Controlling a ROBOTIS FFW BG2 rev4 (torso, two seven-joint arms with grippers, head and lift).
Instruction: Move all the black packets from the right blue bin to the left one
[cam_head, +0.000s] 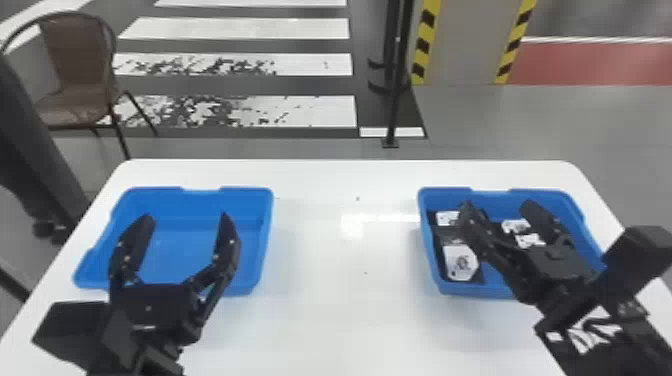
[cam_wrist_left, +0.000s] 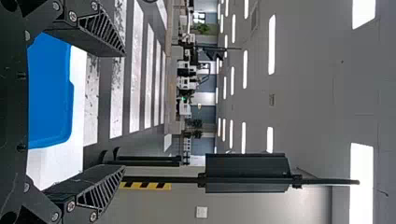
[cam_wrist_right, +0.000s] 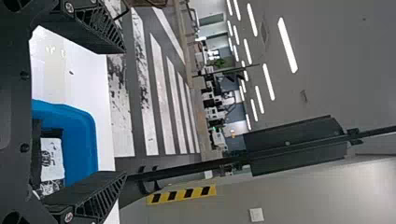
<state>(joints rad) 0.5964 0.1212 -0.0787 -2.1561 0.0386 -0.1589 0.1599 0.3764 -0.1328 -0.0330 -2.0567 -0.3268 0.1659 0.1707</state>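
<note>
Above the desk's left part, left gripper (cam_head: 186, 220): poised over the left bin (cam_head: 175, 245), spread wide, gripping nothing.
Above the desk's (cam_head: 350, 320) right part, right gripper (cam_head: 497, 205): angled over the right bin (cam_head: 480, 289) toward its far edge, also spread wide, gripping nothing.
Left bin: set near the desk's left edge, blue floor visible between the fingers (cam_head: 140, 240).
Right bin: set near the desk's right edge, holding the task's goods.
Near packet (cam_head: 461, 262): lying flat in the right bin's near left corner, black with a white label.
Far packet (cam_head: 446, 218): tucked into that bin's far left corner, also white-labelled.
Other packets (cam_head: 530, 240): lying toward the right bin's far edge, partly hidden behind the right gripper; too covered to count.
Pole (cam_head: 395, 100): standing on the floor beyond the desk's far edge.
Chair (cam_head: 75, 105): standing beyond the far left corner.
White stripes (cam_head: 240, 28): painted across the floor behind.
</note>
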